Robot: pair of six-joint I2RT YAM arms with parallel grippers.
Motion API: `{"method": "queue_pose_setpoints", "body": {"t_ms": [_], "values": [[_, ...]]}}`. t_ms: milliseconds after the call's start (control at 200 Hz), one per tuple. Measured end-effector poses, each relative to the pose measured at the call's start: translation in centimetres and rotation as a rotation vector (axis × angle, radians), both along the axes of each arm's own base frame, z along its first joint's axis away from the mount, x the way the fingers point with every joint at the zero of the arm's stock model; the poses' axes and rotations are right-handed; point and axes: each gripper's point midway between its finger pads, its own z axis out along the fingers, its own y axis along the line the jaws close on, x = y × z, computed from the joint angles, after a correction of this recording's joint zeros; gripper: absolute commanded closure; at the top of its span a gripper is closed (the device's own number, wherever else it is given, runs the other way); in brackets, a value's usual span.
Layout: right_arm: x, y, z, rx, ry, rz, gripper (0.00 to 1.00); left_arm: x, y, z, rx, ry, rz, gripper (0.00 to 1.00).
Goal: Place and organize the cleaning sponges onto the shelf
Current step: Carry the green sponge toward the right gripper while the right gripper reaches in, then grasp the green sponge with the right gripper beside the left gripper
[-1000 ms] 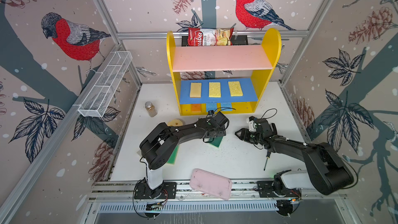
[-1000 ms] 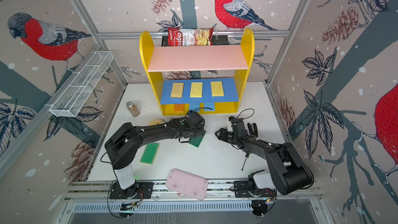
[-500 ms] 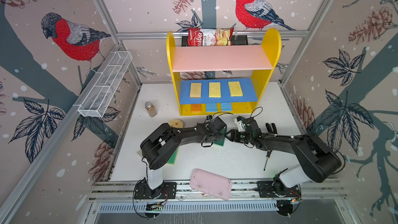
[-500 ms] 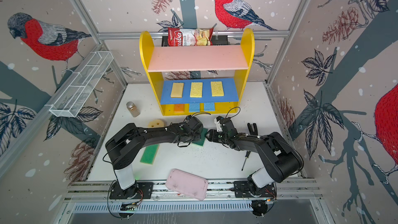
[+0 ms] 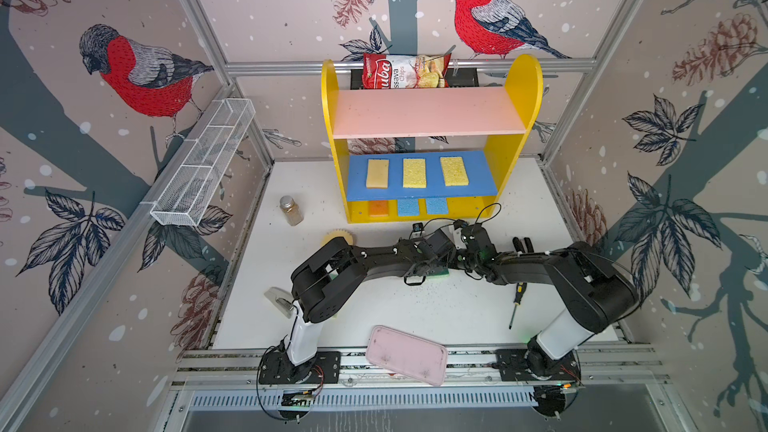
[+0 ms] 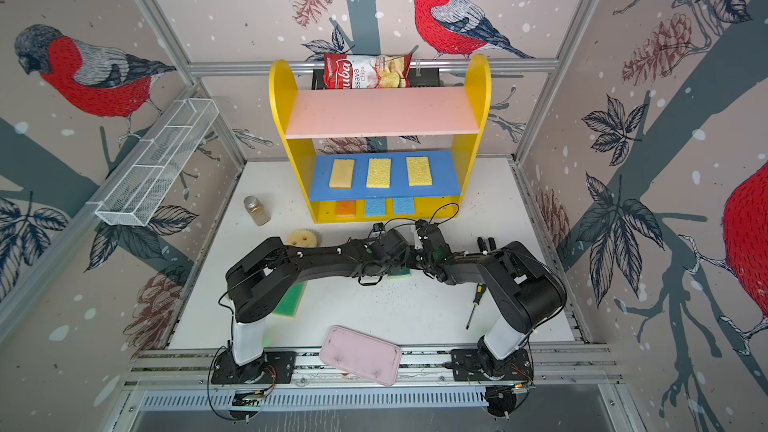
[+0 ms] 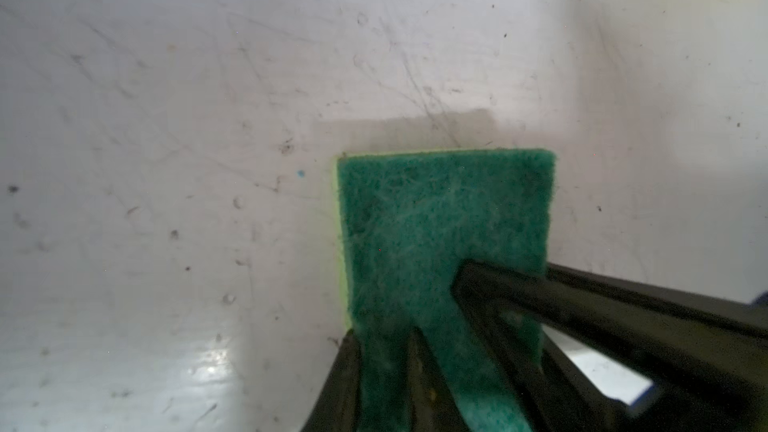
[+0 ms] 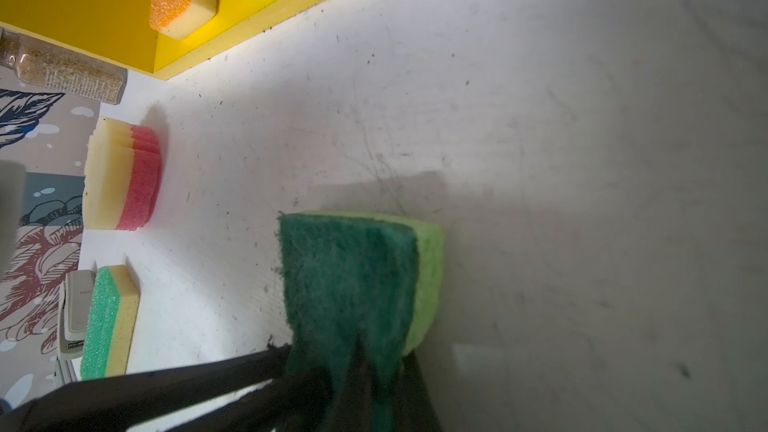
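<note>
Right gripper point(image 8: 361, 351) is clamping the green sponge point(image 8: 349, 276) mid-table; jaws of left gripper point(image 5: 434, 263) are part open, on it too; next, lifting it onto the shelf point(image 5: 517, 93)

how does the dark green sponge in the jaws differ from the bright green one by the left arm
The dark green sponge has a dark scourer on lime foam; the bright green sponge has a lighter top on tan foam. The dark green sponge is pinched by the right gripper, the left gripper on it too; the bright green sponge lies flat on the table. Both are two-layer rectangles off the shelf.
</note>
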Motion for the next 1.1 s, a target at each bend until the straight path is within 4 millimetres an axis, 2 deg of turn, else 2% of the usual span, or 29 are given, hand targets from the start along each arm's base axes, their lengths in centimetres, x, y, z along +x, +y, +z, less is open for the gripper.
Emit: {"method": "queue_pose_setpoints", "body": {"t_ms": [40, 145, 235, 315, 390, 490, 610, 740, 810, 855, 945, 1040, 1100], "values": [[0.0, 0.0, 0.0, 0.001, 0.001, 0.000, 1.00, -0.1, 0.1, 0.2, -0.003, -0.001, -0.002, 0.75], [-0.4, 0.1, 0.1, 0.017, 0.014, 0.015, 1.00, -0.8, 0.1, 1.2, -0.027, 0.016, -0.019, 0.54], [-0.8, -0.5, 0.4, 0.034, 0.027, 0.016, 1.00, -1.2, 0.1, 3.0, -0.083, 0.010, -0.032, 0.33], [-0.9, -1.6, 0.6, 0.040, 0.032, -0.006, 1.00, -1.0, 0.7, 4.7, -0.140, -0.013, -0.024, 0.21], [-0.9, -2.6, 0.8, 0.045, 0.027, -0.032, 1.00, -0.4, 2.0, 5.6, -0.180, -0.039, 0.003, 0.16], [-1.0, -3.6, 1.4, 0.064, 0.019, -0.052, 1.00, -0.1, 3.6, 5.6, -0.238, -0.040, 0.041, 0.11], [-1.5, -4.5, 2.0, 0.100, 0.004, -0.063, 1.00, -0.7, 3.8, 5.4, -0.305, -0.030, 0.028, 0.07], [-1.8, -4.1, 3.6, 0.168, -0.035, -0.045, 1.00, -0.7, 2.3, 6.0, -0.398, -0.038, 0.006, 0.08], [-2.1, -3.7, 4.3, 0.199, -0.056, -0.024, 1.00, -0.6, 1.4, 6.1, -0.437, -0.038, -0.012, 0.17], [-2.2, -3.5, 4.7, 0.217, -0.067, -0.014, 1.00, -0.8, 0.8, 6.1, -0.457, -0.032, -0.027, 0.27], [-2.3, -3.1, 5.2, 0.251, -0.068, 0.001, 0.99, -1.0, 0.0, 6.3, -0.486, -0.028, -0.052, 0.41], [-2.3, -2.7, 5.3, 0.280, -0.063, 0.023, 0.99, -0.9, -0.7, 6.7, -0.506, -0.033, -0.057, 0.54], [-2.5, -2.5, 5.1, 0.306, -0.036, 0.028, 0.99, -0.9, -1.2, 7.2, -0.519, -0.040, -0.066, 0.58]]}}
